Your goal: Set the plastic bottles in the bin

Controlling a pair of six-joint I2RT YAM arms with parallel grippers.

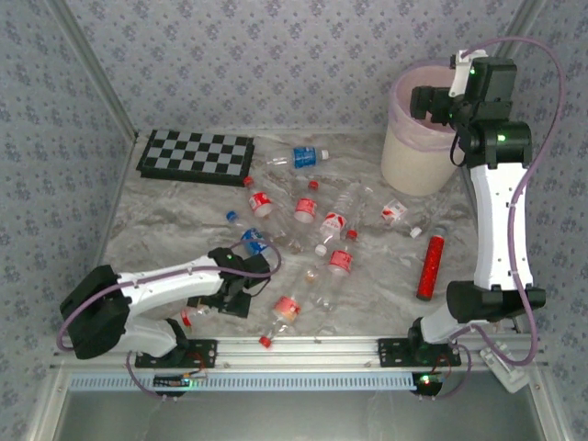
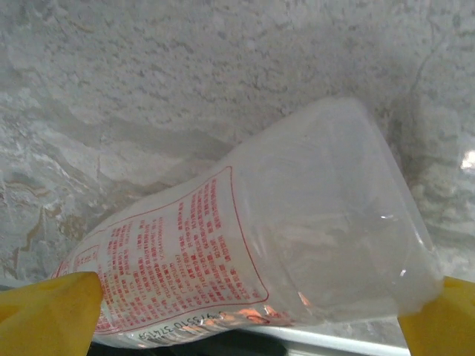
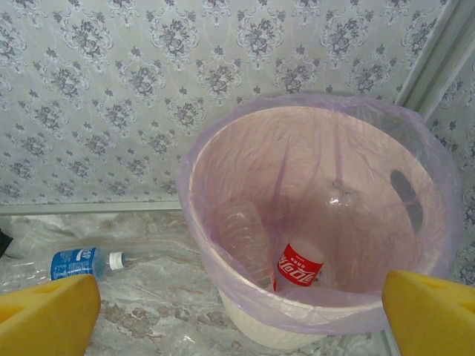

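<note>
Each arm is built from white moulded link shells, as on the left arm (image 1: 170, 278) and the right arm (image 1: 496, 220), joined by black joint housings (image 1: 96, 317). A lilac cable (image 1: 560, 101) runs in loose loops along each arm from base to wrist. Green indicator lights (image 1: 501, 138) show on the right arm's upper joints (and at both bases). Black base plates (image 1: 432, 349) carry each arm. The left fingers (image 2: 44, 315) and the right fingers (image 3: 427, 311) are plain yellow, blunt wedges.
</note>
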